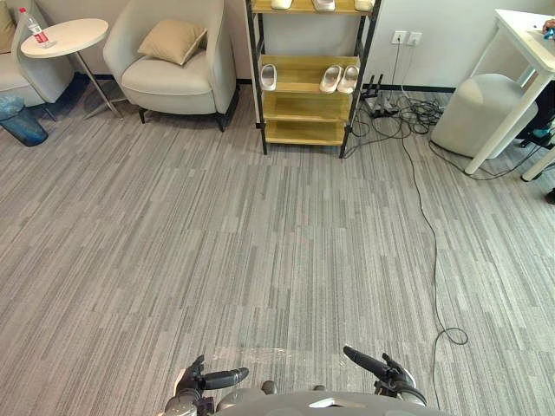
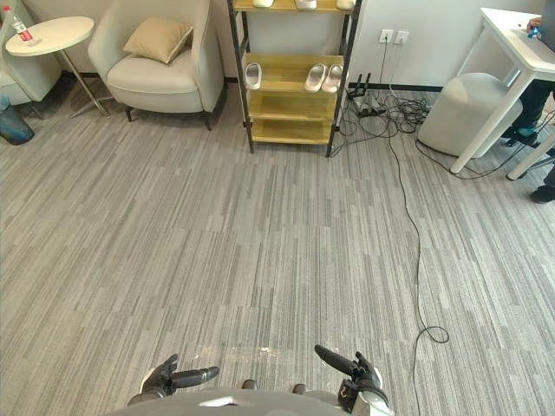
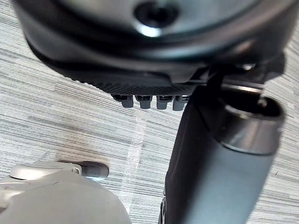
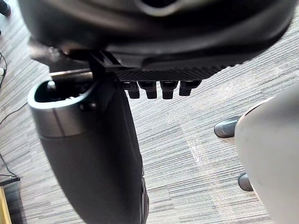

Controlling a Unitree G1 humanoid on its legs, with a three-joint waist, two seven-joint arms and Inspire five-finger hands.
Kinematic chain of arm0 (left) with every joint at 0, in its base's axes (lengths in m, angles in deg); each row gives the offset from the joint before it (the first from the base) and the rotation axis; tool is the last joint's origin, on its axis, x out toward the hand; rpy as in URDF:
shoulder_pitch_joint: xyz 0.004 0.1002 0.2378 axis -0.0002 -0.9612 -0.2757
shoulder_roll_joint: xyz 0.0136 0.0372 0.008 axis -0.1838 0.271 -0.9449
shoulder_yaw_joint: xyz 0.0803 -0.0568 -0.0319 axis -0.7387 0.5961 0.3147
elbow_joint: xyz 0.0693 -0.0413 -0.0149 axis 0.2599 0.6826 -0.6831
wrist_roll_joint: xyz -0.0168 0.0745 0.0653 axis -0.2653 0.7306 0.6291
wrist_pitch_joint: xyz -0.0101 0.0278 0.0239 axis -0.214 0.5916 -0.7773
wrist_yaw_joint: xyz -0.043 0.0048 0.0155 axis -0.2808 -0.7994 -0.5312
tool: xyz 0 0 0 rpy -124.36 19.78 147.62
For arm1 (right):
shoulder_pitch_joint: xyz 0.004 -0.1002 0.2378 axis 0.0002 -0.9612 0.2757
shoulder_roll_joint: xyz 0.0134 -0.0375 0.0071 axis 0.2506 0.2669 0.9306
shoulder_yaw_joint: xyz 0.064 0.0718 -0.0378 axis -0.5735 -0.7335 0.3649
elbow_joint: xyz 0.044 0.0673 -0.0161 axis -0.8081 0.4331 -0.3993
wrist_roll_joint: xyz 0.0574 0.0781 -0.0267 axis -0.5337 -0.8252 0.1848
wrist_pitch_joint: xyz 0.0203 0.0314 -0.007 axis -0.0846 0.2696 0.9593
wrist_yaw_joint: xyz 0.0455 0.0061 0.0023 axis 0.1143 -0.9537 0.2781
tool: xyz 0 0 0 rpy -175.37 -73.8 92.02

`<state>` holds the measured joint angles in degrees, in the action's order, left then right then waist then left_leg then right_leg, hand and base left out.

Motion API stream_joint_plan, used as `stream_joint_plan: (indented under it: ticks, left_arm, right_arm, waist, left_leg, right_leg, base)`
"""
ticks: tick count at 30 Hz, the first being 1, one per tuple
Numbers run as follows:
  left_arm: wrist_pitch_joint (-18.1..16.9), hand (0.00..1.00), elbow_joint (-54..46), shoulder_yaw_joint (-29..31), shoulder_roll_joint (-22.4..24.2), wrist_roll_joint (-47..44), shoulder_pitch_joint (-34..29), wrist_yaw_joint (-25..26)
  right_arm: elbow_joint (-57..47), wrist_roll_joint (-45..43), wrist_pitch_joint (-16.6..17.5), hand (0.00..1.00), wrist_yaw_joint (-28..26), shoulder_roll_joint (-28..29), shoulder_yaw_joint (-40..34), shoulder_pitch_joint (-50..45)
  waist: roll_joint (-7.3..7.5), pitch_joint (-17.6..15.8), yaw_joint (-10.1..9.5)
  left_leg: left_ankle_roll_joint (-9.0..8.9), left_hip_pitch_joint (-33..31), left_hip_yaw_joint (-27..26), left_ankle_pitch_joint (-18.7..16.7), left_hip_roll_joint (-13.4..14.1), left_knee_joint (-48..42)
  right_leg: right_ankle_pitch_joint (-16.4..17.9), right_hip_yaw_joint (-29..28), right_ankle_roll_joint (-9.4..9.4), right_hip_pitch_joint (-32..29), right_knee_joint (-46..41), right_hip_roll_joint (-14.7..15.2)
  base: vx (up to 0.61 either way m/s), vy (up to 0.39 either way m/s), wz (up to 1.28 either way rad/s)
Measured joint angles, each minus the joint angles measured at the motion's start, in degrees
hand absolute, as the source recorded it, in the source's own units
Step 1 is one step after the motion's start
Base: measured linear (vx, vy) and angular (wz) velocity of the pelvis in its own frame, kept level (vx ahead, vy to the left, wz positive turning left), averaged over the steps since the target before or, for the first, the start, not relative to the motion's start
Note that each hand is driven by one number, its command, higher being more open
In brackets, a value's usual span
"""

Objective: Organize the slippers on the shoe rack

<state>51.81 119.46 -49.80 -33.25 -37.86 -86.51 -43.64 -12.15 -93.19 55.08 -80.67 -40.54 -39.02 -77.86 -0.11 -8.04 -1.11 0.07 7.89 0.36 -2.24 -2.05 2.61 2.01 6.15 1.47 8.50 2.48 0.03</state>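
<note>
Plainly, one white slipper point(image 1: 269, 77) lay toes-up near the left end of a wooden shelf, and a pair of white slippers point(image 1: 330, 79) lay just beside each other near that shelf's right end. More pale slippers point(image 1: 323, 4) sat on the shelf above, cut off by the view's edge. Both shelves belonged to the tall shoe rack of black metal posts and yellow wooden boards point(image 1: 303, 106), which stood against the wall at the far edge of the grey striped carpet floor point(image 1: 260, 243).

Well apart from the rack, at the near edge of the floor, the dark left hand point(image 1: 192, 380) and the dark right hand point(image 1: 392, 374) hung low. Each had relaxed fingers and its thumb stuck out toward the other, and each held nothing.

Left of the rack stood a cream upholstered armchair point(image 1: 173, 82) with a tan square cushion point(image 1: 173, 39) on its seat. Further left was a round white side table point(image 1: 65, 36) carrying a clear bottle with a red label point(image 1: 35, 26), and beside that a blue bin point(image 1: 19, 120). Right of the rack, a tangle of black wall cables point(image 1: 386, 108) lay on the floor, then a pale grey rounded pouf point(image 1: 481, 113) and a white worktop on slanted legs point(image 1: 525, 39).
</note>
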Motion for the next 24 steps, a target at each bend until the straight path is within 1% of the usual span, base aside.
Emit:
stream_joint_plan:
  ticks: [6, 16, 24]
  left_arm:
    - [0.0, 1.0, 0.1, 0.0, 0.0, 0.1, 0.1, 0.0]
    - [0.0, 1.0, 0.9, -0.2, -0.1, 0.7, 0.6, -0.1]
    - [0.0, 1.0, 0.9, -0.2, -0.3, 0.7, 0.6, -0.1]
  right_arm:
    - [0.0, 0.0, 0.0, 1.0, 0.0, 0.0, 0.1, 0.0]
    - [0.0, 0.0, 0.0, 1.0, 0.0, 0.0, 0.2, 0.0]
    - [-0.1, 0.0, 0.0, 1.0, -0.2, -0.2, 1.8, 0.0]
  waist:
    - [0.06, 0.0, -0.01]
    - [0.07, -0.1, -0.06]
    - [0.33, 0.0, -0.13]
  left_leg:
    - [-0.03, 0.6, -0.8, 0.0, 0.0, 0.2]
    - [-0.1, 0.8, -1.7, -0.1, 0.0, 0.2]
    - [-0.08, 0.8, -2.5, -0.1, 0.1, 0.2]
  right_leg:
    - [-0.4, -0.3, 0.52, 0.6, 0.7, 0.0]
    - [-1.0, -1.3, 0.34, 0.6, 1.2, 0.0]
    - [-1.4, -1.7, -0.02, 0.7, 2.0, -0.1]
  base:
    - [-0.01, -0.001, -0.04]
    - [-0.02, -0.005, -0.06]
    - [-0.02, -0.008, -0.05]
